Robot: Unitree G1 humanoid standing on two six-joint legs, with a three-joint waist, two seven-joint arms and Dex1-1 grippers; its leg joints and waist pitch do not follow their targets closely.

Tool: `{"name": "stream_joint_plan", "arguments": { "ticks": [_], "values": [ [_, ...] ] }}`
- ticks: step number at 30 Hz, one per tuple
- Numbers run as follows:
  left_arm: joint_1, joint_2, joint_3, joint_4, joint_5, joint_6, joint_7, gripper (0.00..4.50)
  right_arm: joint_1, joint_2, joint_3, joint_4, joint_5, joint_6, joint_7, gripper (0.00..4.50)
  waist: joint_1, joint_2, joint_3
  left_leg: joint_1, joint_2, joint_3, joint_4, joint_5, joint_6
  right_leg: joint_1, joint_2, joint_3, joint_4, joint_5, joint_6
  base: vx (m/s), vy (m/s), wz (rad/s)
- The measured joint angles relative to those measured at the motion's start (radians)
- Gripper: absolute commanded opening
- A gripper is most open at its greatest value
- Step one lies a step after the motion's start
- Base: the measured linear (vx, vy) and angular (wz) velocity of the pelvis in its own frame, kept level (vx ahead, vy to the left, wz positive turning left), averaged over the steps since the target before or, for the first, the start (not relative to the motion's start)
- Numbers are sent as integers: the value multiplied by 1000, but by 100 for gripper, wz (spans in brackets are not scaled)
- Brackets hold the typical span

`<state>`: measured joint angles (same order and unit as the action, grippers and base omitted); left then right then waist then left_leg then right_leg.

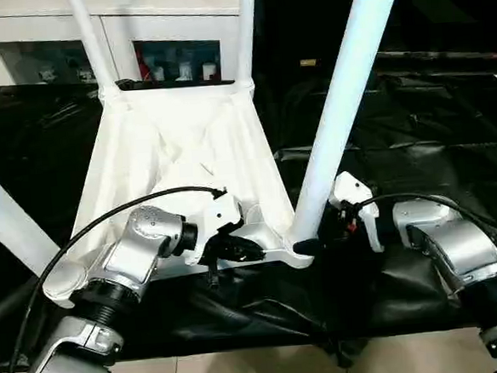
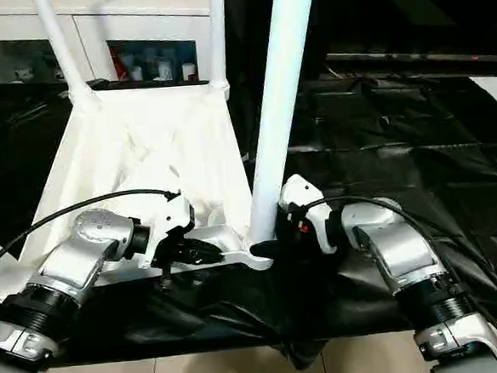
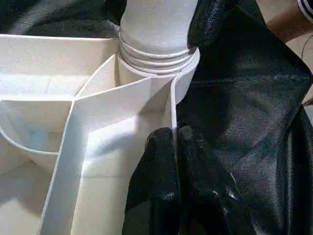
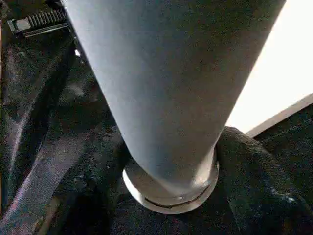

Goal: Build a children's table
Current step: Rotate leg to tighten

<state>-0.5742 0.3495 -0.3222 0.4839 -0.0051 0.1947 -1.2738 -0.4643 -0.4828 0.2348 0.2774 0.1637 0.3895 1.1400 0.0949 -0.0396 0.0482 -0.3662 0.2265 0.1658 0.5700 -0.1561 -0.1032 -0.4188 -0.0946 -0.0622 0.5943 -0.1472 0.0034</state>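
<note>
The children's table lies upside down on black sheeting, its white ribbed underside (image 1: 178, 149) facing up. Legs stand in the far-left (image 1: 93, 44), far-right (image 1: 246, 33) and near-left (image 1: 8, 220) corner sockets. The near-right leg (image 1: 345, 103) rises tilted from its socket (image 3: 156, 63), threaded collar showing. My left gripper (image 1: 253, 250) is shut on the tabletop's rim (image 3: 172, 107) just beside that corner. My right gripper (image 2: 266, 252) reaches in from the right, its black fingers (image 3: 210, 19) closing on either side of the leg's base (image 4: 171, 186).
Black sheeting (image 1: 432, 131) covers the big table to the right and front; its front edge drops to a tiled floor (image 1: 244, 370). A white cabinet with glass doors (image 1: 180, 55) stands behind. A black cable (image 1: 89, 227) arcs over my left forearm.
</note>
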Motion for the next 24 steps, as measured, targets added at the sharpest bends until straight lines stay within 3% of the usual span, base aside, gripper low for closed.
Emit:
{"name": "stream_joint_plan", "arguments": {
  "ticks": [11,14,19,24],
  "values": [
    [1,-7,10,5,1,4,35,0,8,27,-21,-15,5,11,-39,227,-2,0,0,0,0,0,1,0,0,1,0,0,1,0,0,0,0,0],
    [-23,-52,31,60,32,3,160,0,-12,101,-58,61,-27,-8,-198,218,-9,-3,-2,1,0,0,2,0,0,3,0,0,2,-2,4,0,0,0],
    [-65,-131,44,126,79,40,331,0,-58,235,-122,167,-50,-4,-464,206,-39,-5,-3,2,0,-2,4,0,0,2,0,-2,-1,-2,4,0,0,0],
    [-105,-205,54,183,110,74,471,0,-100,333,-178,229,-71,11,-664,205,-48,-5,-4,3,-1,-4,6,0,0,2,0,-2,-2,-2,4,0,0,0]
  ]
}}
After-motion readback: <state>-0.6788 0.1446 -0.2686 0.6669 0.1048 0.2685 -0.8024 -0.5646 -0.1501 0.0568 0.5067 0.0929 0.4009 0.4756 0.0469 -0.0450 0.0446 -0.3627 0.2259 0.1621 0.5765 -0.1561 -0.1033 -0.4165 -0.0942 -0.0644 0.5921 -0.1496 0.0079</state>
